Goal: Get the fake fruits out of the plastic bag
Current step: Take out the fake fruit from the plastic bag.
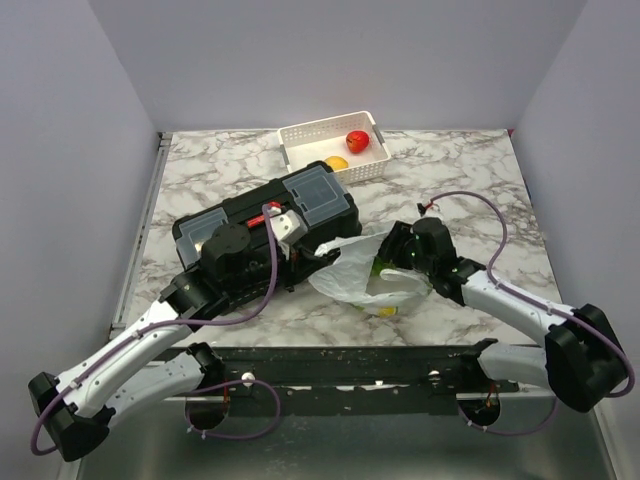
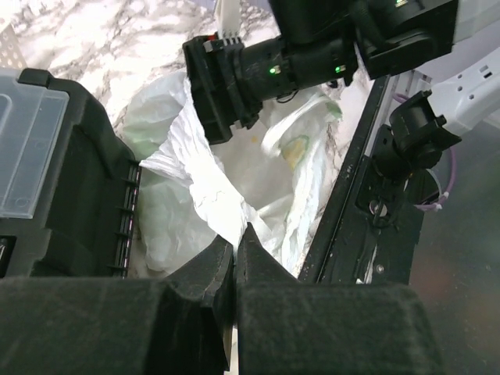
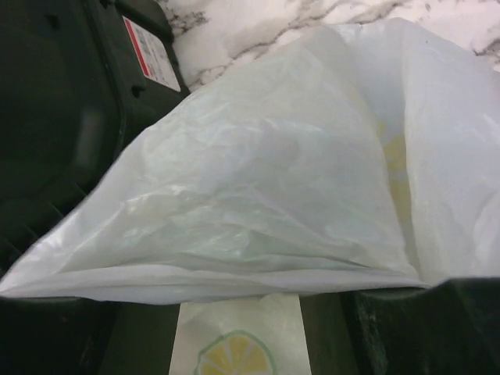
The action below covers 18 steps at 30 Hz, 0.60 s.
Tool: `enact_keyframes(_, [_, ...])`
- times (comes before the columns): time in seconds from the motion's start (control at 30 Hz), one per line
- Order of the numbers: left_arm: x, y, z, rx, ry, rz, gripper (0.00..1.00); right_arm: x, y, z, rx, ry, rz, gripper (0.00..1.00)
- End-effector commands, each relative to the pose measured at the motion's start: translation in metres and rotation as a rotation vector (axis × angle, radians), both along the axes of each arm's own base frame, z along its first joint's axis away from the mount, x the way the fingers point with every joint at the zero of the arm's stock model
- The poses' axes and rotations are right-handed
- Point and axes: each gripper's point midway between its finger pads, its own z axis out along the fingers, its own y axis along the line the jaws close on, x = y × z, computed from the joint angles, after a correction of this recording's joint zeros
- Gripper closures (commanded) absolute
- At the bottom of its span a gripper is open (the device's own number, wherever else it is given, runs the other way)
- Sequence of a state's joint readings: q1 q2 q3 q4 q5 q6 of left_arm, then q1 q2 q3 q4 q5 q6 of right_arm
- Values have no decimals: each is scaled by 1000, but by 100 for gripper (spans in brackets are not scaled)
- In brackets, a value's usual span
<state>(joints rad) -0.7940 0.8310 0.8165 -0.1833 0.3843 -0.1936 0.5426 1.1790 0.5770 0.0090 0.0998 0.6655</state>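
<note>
The plastic bag (image 1: 355,272) lies on the marble table (image 1: 215,160), against the black toolbox (image 1: 262,232). The left gripper (image 2: 236,251) pinches its edge. The right gripper (image 1: 392,258) meets its mouth, fingers apart.

We saw our left gripper (image 2: 235,254) pinched shut on a fold of the plastic bag (image 2: 211,172), which lay crumpled on the marble counter (image 2: 117,39) against the black toolbox (image 2: 70,211). The right arm (image 2: 266,66) leaned over the bag's right side, by its mouth.
</note>
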Motion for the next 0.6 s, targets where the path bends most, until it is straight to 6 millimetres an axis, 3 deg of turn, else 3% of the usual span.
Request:
enact_keyframes(0.0, [-13,4,23,-80,-113,-49,100,30,7,20,61,-146,-57,42])
enact_keyframes(0.17, [-22,1,26,-103,-115,-97,100,38,9,18,92,-198,-78,38])
enact_keyframes(0.33, [-24,-4,22,-97,-87,-124,100,52,17,10,111,-238,-78,19])
enact_keyframes(0.43, [-27,-7,20,-93,-76,-149,100,62,17,-13,70,-206,-96,12])
enact_keyframes(0.57, [-27,-10,15,-76,-57,-157,100,65,19,-33,57,-169,-105,13])
